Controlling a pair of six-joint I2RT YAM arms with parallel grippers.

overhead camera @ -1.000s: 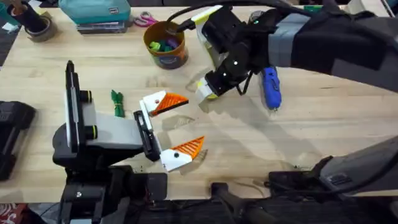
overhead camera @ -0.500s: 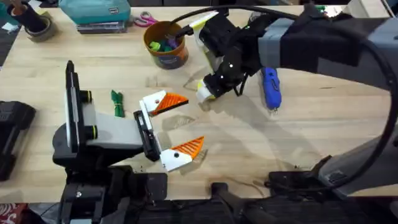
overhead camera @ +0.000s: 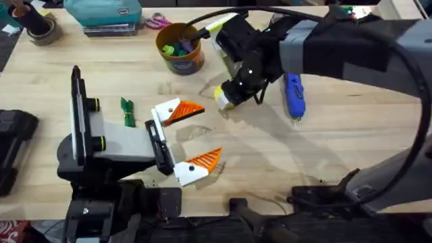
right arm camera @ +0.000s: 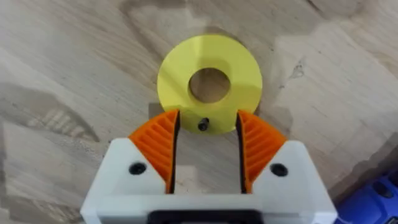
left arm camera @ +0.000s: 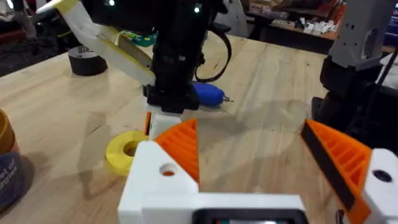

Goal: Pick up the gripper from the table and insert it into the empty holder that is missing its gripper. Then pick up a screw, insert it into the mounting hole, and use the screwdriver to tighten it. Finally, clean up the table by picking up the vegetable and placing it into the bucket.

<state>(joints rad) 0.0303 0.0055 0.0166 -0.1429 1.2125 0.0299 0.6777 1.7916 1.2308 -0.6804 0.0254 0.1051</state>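
My left gripper (overhead camera: 209, 133) lies open on the table. Both of its white finger blocks (left arm camera: 163, 177) carry an orange ribbed wedge (left arm camera: 180, 146), so I cannot tell which one is the holder. My right gripper (right arm camera: 205, 118) points down, open, over a yellow disc (right arm camera: 210, 65). A small dark screw (right arm camera: 203, 125) lies on the disc's rim between its orange pads (right arm camera: 155, 144). The blue screwdriver (overhead camera: 293, 94) lies just right of that gripper. The green vegetable (overhead camera: 127, 111) lies left of the left fingers. The orange bucket (overhead camera: 181, 48) stands at the back.
A black tape roll (overhead camera: 40, 28), a teal box (overhead camera: 104, 13) and scissors (overhead camera: 156, 20) line the far edge. The bucket holds coloured bits. The right arm (overhead camera: 337, 47) spans the table's back right. Bare wood lies between the left fingers and the front right.
The right arm has shifted slightly to the left, while its gripper stays over the yellow disc. The left arm has not moved.
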